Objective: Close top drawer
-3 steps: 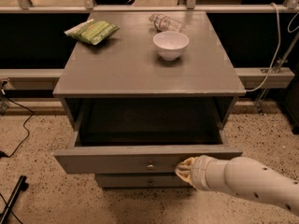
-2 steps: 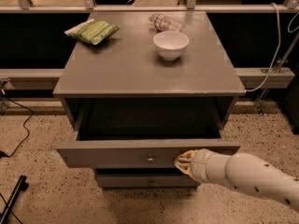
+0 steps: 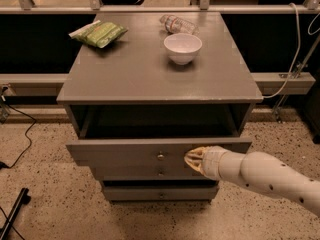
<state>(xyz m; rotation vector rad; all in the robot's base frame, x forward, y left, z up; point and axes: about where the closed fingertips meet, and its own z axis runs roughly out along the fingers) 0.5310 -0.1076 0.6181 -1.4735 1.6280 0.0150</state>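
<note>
Gripper [image 3: 192,159] sits against the front panel of the top drawer [image 3: 120,151], its yellowish tip touching the grey wood just to the right of the small round knob [image 3: 160,156]. It is pressed together; it reads only as one pale tip on the panel. My white arm [image 3: 270,179] runs away from it toward the lower right corner.

The top drawer stands partly out of the cabinet, with its front forward of the frame and a dark opening showing above the gripper. Directly below the gripper is the second drawer front [image 3: 130,172], set further back, and beneath that the bottom drawer [image 3: 125,193], each with its own knob.

Above the gripper, on the cabinet's flat grey surface [image 3: 140,79], a white bowl [image 3: 183,48] stands upright near the back. A clear plastic bottle [image 3: 177,24] lies on its side just behind the bowl. A green packet [image 3: 100,33] lies well apart from both, up and to the left of the gripper at the far left corner.

Speckled floor [image 3: 50,194] spreads below and to the left of the gripper, with a dark cable [image 3: 20,149] trailing across it. A white cable [image 3: 295,59] hangs up and to the right.
</note>
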